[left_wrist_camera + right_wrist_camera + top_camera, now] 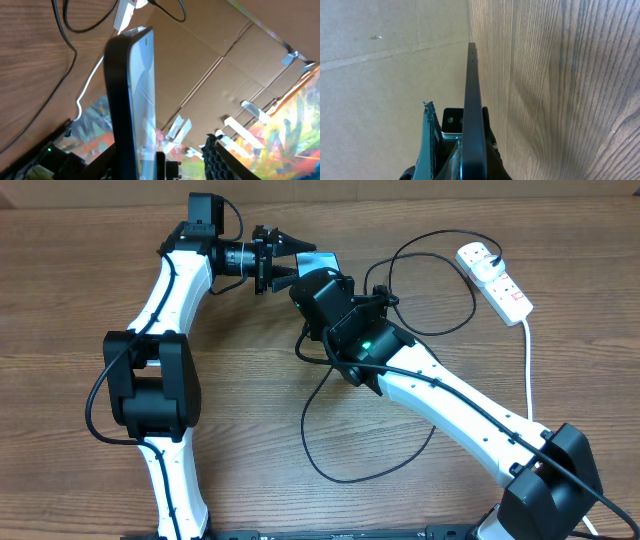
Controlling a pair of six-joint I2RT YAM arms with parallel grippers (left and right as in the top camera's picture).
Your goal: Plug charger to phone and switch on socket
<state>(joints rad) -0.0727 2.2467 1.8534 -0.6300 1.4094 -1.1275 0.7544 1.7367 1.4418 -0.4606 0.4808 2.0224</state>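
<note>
1. While the right claw [314, 280] seems pinched on the phone [472, 100], whose thin edge rises straight out of the dark fingers in the right wrist view, the phone is tilted, screen up, clear of the table [60, 480].
2. Left claw [290, 252] sits just beside the same phone from the other side, and it looks spread. Its honeycomb finger [220, 160] stands well apart from the glass in the left wrist view.
3. My reading is that the step in hand is holding and presenting the phone between the two claws. The plugging has not yet begun.
4. Neither claw holds the charger [304, 425]. Its black cable lies in loose loops on the table around the right arm, and I cannot tell where its small tip lies.
5. Next move calls for one claw to keep the phone steady with its port end free. The other must find the tip, pinch it close behind the end and line it up squarely with the port.
6. Farthest off, the socket [500, 285] lies near the table's far right corner. A white plug [478, 255] sits on its far end, and its white cord [528, 370] runs toward the near edge. Its switch waits for a later press.
</note>
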